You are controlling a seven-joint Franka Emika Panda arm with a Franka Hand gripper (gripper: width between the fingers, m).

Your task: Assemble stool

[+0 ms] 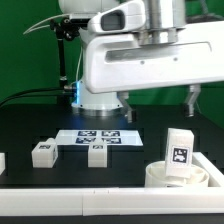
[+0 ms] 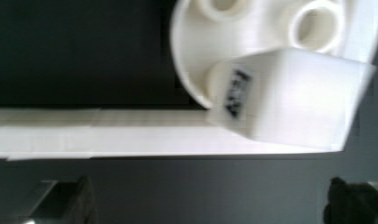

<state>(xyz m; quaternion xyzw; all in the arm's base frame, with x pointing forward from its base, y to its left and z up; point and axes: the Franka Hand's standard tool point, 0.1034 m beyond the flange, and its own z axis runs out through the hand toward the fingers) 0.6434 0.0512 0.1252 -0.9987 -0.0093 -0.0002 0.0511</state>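
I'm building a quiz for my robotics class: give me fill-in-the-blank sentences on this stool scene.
1. One tagged leg stands on the round ___.
2. By the marker board sit ___ loose legs.
3. The claw is ___ and holds nothing.
Missing words: seat; two; open.

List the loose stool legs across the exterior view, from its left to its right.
first leg → second leg → third leg, standing upright at the seat
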